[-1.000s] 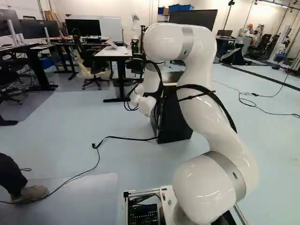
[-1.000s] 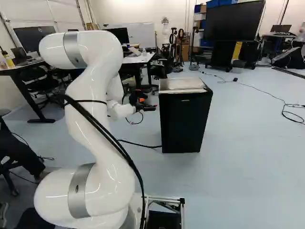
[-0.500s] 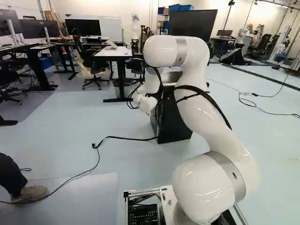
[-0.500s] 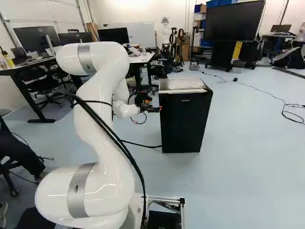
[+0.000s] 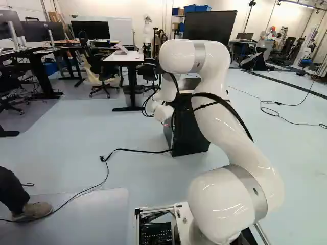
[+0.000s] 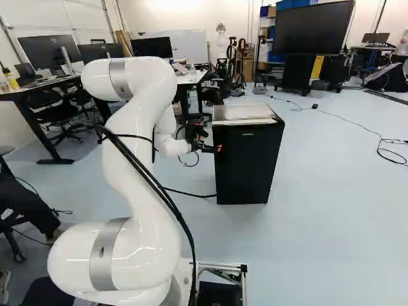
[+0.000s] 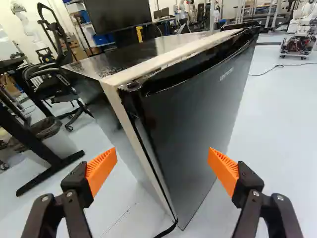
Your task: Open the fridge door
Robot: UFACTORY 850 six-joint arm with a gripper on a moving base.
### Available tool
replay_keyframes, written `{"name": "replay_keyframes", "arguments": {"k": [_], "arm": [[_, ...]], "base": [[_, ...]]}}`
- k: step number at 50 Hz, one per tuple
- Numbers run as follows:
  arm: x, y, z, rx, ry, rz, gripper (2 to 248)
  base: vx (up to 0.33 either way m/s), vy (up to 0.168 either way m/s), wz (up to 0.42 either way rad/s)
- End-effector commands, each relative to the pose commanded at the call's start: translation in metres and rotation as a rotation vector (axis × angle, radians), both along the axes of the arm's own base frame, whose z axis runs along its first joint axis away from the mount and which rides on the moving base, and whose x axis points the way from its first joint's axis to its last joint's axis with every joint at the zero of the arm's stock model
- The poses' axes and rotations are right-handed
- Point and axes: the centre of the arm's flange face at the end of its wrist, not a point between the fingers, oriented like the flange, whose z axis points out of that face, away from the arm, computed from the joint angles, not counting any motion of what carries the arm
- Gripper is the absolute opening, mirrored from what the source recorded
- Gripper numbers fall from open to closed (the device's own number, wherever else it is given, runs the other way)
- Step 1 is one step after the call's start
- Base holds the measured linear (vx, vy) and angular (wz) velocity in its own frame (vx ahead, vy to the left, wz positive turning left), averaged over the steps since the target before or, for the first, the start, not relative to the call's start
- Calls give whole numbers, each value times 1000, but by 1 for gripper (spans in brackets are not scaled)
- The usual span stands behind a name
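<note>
"While the hand (image 6: 213, 148) is spread, where's the fridge (image 6: 247, 166)?"
"On the floor (image 6: 331, 223), just right of it: boxy, door (image 7: 198, 109) closed, contents hidden. Smooth black front, pale strip (image 7: 163, 58) along top."

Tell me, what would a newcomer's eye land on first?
First, the big glossy white jointed arm, rising right of the middle in the left base view. Next, the bright orange ribbed pads on its open black gripper, at the wrist view's foot. Just ahead of them stands a boxy black fridge.
</note>
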Motion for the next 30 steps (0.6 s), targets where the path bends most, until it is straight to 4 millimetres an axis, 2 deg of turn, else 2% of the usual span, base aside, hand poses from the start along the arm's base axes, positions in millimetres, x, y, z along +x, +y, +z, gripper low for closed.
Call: {"name": "replay_keyframes", "arguments": {"k": [19,30], "arm": [[-3,-3,-3,28,18,-53,247],[4,-3,-5,36,12,-67,247]], "base": [[0,0,0],[0,0,0]]}}
